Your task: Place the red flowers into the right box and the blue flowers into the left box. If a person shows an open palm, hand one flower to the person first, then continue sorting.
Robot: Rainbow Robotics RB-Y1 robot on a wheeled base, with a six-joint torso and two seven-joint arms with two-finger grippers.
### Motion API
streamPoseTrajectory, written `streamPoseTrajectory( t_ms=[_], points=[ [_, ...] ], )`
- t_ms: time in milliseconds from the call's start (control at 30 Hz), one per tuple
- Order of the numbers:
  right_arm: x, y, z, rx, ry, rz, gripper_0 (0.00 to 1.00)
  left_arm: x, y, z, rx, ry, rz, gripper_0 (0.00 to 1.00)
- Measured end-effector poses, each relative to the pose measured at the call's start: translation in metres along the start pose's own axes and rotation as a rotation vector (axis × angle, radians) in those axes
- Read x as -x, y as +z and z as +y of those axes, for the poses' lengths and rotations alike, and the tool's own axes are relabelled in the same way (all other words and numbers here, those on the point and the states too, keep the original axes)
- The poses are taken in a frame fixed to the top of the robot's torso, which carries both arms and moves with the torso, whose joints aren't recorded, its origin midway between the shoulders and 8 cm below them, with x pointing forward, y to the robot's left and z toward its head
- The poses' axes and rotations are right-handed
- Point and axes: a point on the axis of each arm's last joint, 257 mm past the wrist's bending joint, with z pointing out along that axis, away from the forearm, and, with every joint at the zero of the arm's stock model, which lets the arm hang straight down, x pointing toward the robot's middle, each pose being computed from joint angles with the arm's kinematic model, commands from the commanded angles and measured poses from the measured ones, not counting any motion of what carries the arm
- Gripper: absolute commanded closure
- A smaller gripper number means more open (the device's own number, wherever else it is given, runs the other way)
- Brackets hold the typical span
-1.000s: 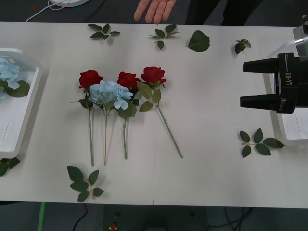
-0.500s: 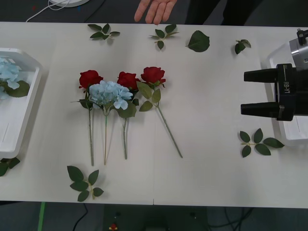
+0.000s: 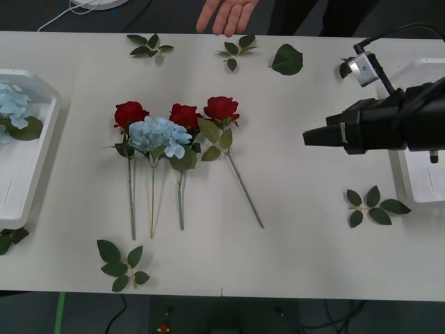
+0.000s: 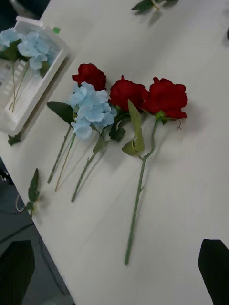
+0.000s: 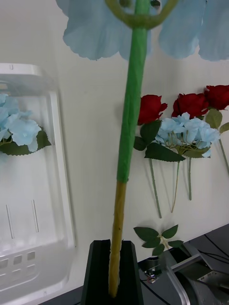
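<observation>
Sorting looks barely past its start from my seat. From the front view I see three red flowers point(image 3: 182, 113) and one of the blue flowers point(image 3: 160, 135) lying in a row mid-desk point(image 3: 292, 250), well ahead of the right gripper point(image 3: 311, 136), which reaches out from over the right box point(image 3: 425, 182); its black fingers point(image 3: 327, 132) overlap from this angle, so I cannot tell their gap here. An open palm point(image 3: 227, 12) shows at the far edge of the desk, beyond the roses, and I judge no hand-over is owed before any more sorting. The left box point(image 3: 43, 160) already holds some blue blooms. Loose leaf sprigs point(image 3: 375, 206) lie scattered about. On the right wrist view the fingers point(image 4: 215, 267) sit at the two bottom corners, spread wide with nothing between them; the nearest rose's stem tip lies just ahead of them, its bloom farther on, the hydrangea and the other roses off to one side. On the left wrist view the left gripper point(image 5: 111, 271) has its fingers point(image 5: 95, 274) closed tight on the stem of a blue flower that rises straight up from between them, the white tray with its blue blooms lying beyond and to one side. So by my reckoning: some blue placed, one blue in hand, three reds and one blue left, and the palm owed nothing.
</observation>
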Motion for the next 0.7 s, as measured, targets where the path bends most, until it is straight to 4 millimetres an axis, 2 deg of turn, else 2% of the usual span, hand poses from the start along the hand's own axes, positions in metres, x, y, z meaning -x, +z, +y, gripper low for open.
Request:
streamPoseTrajectory(
  t_ms=[67,300,400,567,700],
  points=[
    [0.004,0.016,0.002,-0.024,0.091,0.011,0.00,0.000,0.000,0.000,0.000,0.000,0.000,1.00],
    [0.013,0.064,0.002,-0.109,0.147,0.039,0.00,0.000,0.000,0.000,0.000,0.000,0.000,1.00],
    [0.014,0.086,-0.003,-0.154,0.233,0.051,0.00,0.000,0.000,0.000,0.000,0.000,0.000,1.00],
    [0.017,0.121,-0.019,-0.237,0.200,0.068,0.00,0.000,0.000,0.000,-0.001,-0.001,0.000,1.00],
    [0.019,0.145,-0.033,-0.313,0.307,0.063,0.00,0.000,0.000,0.000,-0.001,-0.001,0.000,1.00]
  ],
)
